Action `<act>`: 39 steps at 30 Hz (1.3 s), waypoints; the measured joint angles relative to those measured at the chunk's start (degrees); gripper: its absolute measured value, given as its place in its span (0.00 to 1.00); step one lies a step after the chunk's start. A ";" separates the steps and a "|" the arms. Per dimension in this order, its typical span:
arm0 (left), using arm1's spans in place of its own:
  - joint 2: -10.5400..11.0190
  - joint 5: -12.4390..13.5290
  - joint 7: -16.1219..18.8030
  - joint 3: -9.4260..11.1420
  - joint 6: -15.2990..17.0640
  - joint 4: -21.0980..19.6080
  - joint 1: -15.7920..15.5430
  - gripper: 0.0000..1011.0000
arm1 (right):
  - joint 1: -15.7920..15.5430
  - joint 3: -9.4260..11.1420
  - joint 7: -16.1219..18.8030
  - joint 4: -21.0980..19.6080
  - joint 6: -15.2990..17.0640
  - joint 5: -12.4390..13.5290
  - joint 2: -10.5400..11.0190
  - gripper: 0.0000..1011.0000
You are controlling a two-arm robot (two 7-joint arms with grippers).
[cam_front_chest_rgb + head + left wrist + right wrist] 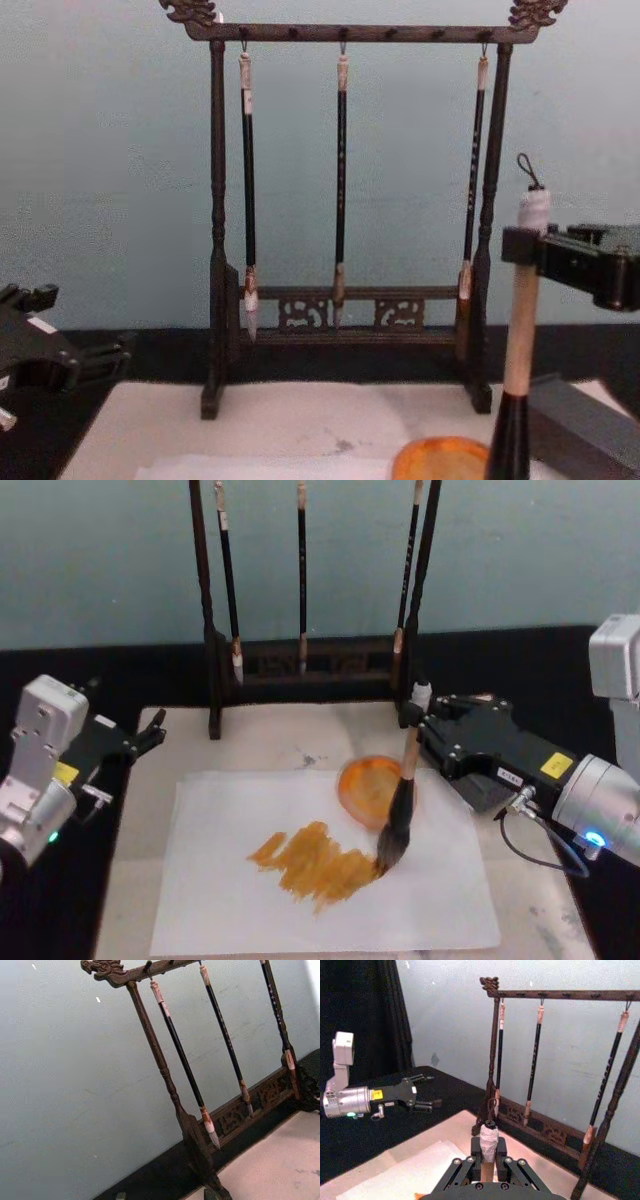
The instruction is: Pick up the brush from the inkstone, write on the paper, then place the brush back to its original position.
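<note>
My right gripper point(420, 723) is shut on the brush point(407, 765) near the top of its tan handle, just below the white end cap point(489, 1139). The brush stands almost upright, and its dark bristles point(392, 846) touch the white paper point(230, 890) at the right end of a wide orange-brown stroke point(315, 862). A round orange dish point(366, 786) sits at the paper's far edge, behind the brush. Under my right gripper lies a dark grey block point(582, 428), probably the inkstone. My left gripper point(152, 734) hovers open and idle over the mat's left edge.
A dark wooden rack point(305, 662) with three slim hanging brushes point(341, 180) stands along the back of the cream mat point(280, 742). Black cloth point(560, 670) surrounds the mat. A pale wall rises behind.
</note>
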 joint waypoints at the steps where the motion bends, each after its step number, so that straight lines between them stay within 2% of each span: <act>1: 0.00 0.00 0.00 0.00 0.00 0.00 0.00 1.00 | 0.03 -0.02 0.04 -0.14 0.03 0.00 0.00 0.17; 7: 0.00 0.00 0.00 0.00 0.00 0.00 0.00 1.00 | 0.33 -0.24 0.03 -1.55 0.29 -0.11 -0.24 0.17; 16: 0.00 0.00 0.00 0.00 0.00 0.00 0.00 1.00 | 1.69 0.56 -0.80 -2.84 -0.46 0.79 -2.10 0.17; 22: 0.00 0.00 0.00 0.00 0.00 0.00 0.00 1.00 | 3.86 1.19 -1.49 -1.96 -1.20 2.43 -3.99 0.17; 28: 0.00 0.00 0.00 0.00 0.00 0.00 0.00 1.00 | 5.17 2.07 -2.15 -0.14 -1.31 3.44 -4.65 0.17; 31: 0.00 0.00 0.00 0.00 0.00 0.00 0.00 1.00 | 5.52 2.95 -2.19 1.39 -1.44 4.95 -5.14 0.17; 35: 0.00 0.00 0.00 0.00 0.00 0.00 0.00 1.00 | 5.62 4.36 -1.86 3.63 -1.96 8.45 -6.10 0.17; 36: 0.00 0.00 0.00 0.00 0.00 0.00 0.00 1.00 | 5.64 4.84 -1.59 4.59 -2.17 10.17 -6.57 0.17; 38: 0.00 0.00 0.00 0.00 0.00 0.00 0.00 1.00 | 5.64 5.20 -1.40 5.40 -2.30 11.61 -7.01 0.17; 39: 0.00 0.00 0.00 0.00 0.00 0.00 0.00 1.00 | 5.64 5.58 -1.25 6.25 -2.41 13.17 -7.49 0.17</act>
